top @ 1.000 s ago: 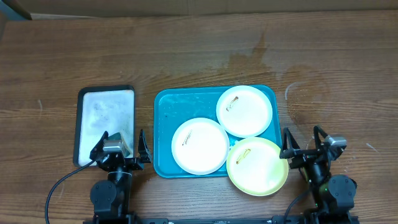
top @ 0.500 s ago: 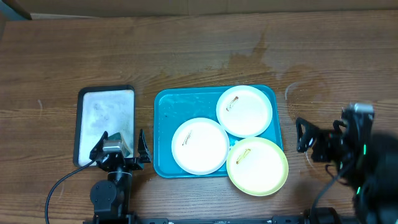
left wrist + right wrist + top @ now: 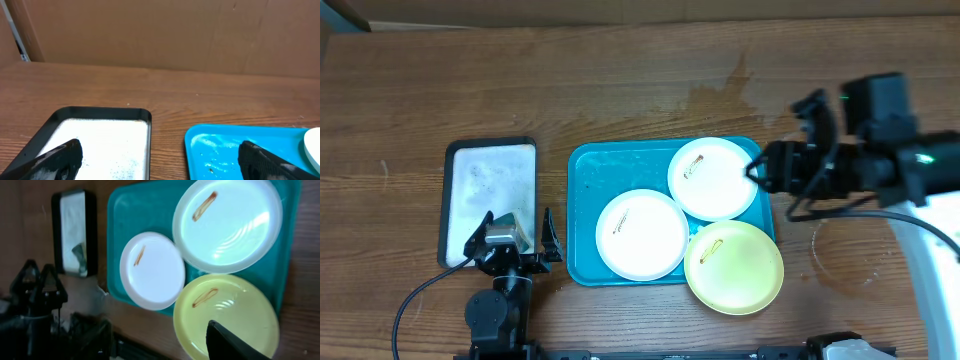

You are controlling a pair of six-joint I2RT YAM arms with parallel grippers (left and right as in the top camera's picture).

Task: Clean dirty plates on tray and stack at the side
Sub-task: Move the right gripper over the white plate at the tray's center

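Note:
The turquoise tray (image 3: 610, 165) lies mid-table and carries two white plates, each with a brownish smear: one at the upper right (image 3: 713, 178), one at the lower left (image 3: 642, 233). A yellow-green plate (image 3: 734, 267) with a smear overlaps the tray's front right corner. My right gripper (image 3: 765, 172) hovers at the right rim of the upper white plate, holding nothing. In the right wrist view both fingers show, the right one above the yellow-green plate (image 3: 225, 310). My left gripper (image 3: 160, 165) rests open and empty over the front right corner of the black-rimmed tray (image 3: 100, 135).
A black-rimmed tray (image 3: 490, 195) with a white surface lies left of the turquoise one. A damp stain (image 3: 720, 95) marks the wood behind the tray. A cardboard wall (image 3: 160, 35) closes off the far side. The right arm's body (image 3: 890, 160) reaches in from the right.
My right arm has lifted from its rest at the front right and swung left and back to the tray's right edge. The left arm and the plates have not moved.

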